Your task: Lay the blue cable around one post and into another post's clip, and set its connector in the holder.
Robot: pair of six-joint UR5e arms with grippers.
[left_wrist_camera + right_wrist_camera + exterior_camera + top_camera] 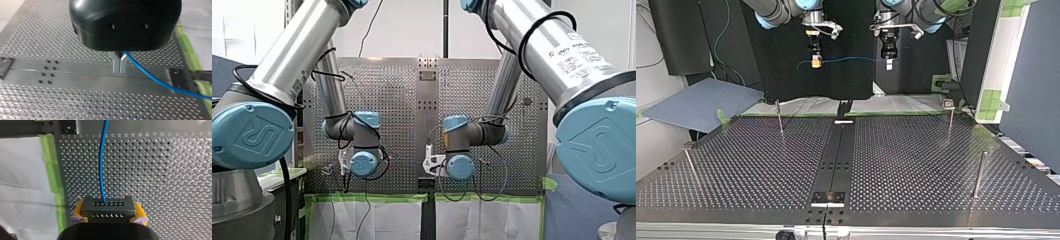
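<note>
Your right gripper [108,213] clamps the connector [107,206], your left gripper [119,65] pinches the blue cable [851,60], stretched level between them, well above the posts [779,117] on the desk [916,165].

Left arm [287,55] and right arm [557,55] both come in with elbows bent, wrists level and side by side. Both grippers point straight down, raised well above the table [916,165] near its far edge in the top view. Left gripper [119,65]: metal fingers pinched together on the cable [150,77]. Right gripper [816,62]: yellow pads clamped on the connector [108,210], one at each end. Grippers near each other, not touching.
</note>
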